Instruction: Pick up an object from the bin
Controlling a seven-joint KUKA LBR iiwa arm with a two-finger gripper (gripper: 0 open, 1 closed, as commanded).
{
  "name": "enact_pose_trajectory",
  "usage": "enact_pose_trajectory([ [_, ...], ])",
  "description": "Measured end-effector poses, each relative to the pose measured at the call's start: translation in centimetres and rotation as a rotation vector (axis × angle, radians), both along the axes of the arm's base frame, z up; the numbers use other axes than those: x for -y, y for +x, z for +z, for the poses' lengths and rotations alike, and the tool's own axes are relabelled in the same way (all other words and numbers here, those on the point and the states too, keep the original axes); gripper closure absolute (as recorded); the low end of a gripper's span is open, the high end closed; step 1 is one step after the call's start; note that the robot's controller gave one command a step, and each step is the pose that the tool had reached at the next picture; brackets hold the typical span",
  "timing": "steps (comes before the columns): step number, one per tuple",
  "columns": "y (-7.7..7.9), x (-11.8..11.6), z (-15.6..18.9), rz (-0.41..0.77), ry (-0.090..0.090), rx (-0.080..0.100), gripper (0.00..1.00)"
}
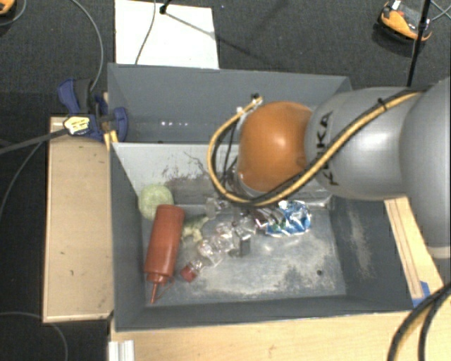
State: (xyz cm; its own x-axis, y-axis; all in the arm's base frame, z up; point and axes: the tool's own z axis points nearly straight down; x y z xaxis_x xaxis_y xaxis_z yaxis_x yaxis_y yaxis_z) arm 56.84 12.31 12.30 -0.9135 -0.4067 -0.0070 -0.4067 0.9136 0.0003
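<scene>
At the bin [310, 275] centre, the pincer [236, 229] (state: cannot tell) hangs over clear crinkled plastic [211, 247].

One camera looks down into the bin [303, 271] from above — tilted somewhat sideways, fairly close.

Floor [42, 42]: dark grey carpet, evenly lit. Thin grey cables [101, 39] lie loose across it at upper left. An orange-and-black device [399, 18] rests at upper right, beside a thin dark rod [417, 49]
</scene>
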Motion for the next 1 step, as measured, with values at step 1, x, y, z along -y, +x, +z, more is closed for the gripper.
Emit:
enact_pose_trajectory([
  [1,-1.18,0.55,-4.39,0.148,-0.001,0.001,0.00],
])
